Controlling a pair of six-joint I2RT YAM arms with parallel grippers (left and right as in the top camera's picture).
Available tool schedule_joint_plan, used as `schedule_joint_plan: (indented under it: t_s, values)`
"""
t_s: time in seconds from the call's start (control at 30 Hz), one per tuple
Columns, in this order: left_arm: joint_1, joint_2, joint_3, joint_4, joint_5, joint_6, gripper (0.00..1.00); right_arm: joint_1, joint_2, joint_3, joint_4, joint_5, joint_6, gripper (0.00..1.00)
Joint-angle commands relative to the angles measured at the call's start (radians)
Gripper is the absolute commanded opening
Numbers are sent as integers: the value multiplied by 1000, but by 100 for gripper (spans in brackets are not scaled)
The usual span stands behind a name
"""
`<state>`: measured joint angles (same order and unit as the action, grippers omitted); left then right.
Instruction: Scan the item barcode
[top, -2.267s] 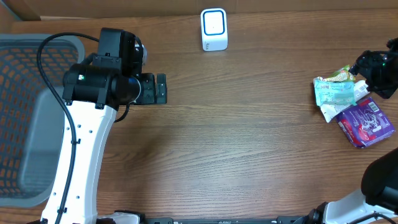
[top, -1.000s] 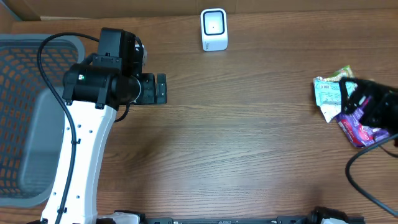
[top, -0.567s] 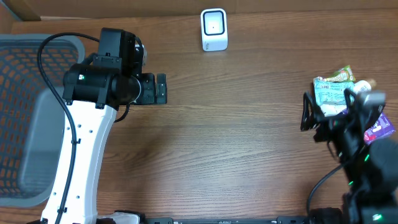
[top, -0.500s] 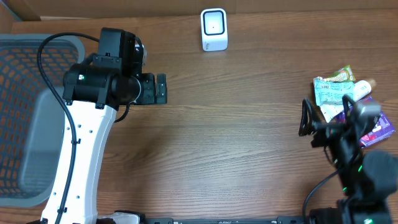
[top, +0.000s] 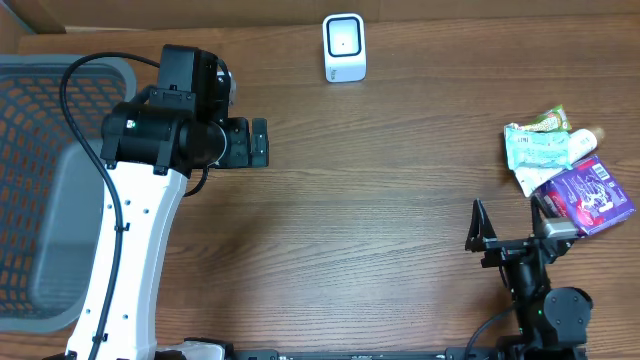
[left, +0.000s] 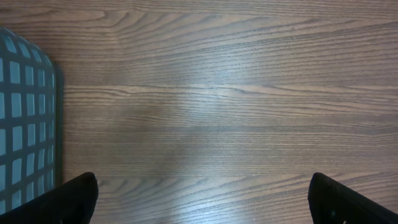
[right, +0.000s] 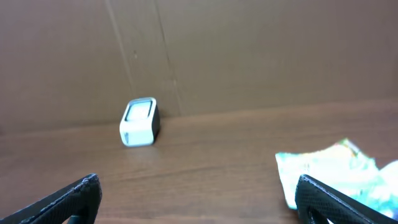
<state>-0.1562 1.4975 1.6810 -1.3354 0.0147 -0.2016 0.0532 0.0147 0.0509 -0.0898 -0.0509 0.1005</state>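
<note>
The items lie in a small pile at the right: a teal and white packet (top: 540, 150), a purple packet (top: 588, 197), a green snack bag (top: 546, 120) and a small white bottle (top: 586, 139). The white barcode scanner (top: 344, 47) stands at the far middle of the table. My right gripper (top: 515, 238) is open and empty near the front edge, short of the pile. Its wrist view shows the scanner (right: 140, 121) far ahead and the teal packet (right: 326, 171) by the right fingertip (right: 339, 199). My left gripper (top: 256, 143) is open over bare wood (left: 205, 124).
A grey mesh basket (top: 45, 190) fills the left side, its edge (left: 25, 124) showing in the left wrist view. A cardboard wall (right: 249, 56) runs along the table's far side behind the scanner.
My right arm has drawn back from the item pile toward the front edge, open and holding nothing. The purple packet and bottle now show uncovered. The left arm has not moved.
</note>
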Motion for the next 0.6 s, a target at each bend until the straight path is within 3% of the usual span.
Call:
schedule_joint_plan:
  t_s: [0.0,0.57]
  values:
    - [-1,8,4,1,4,15,100,5,-12,-36,12,4,0,100]
    - [-1,8,4,1,4,15,99,21,-12,-43,11,5,7,100]
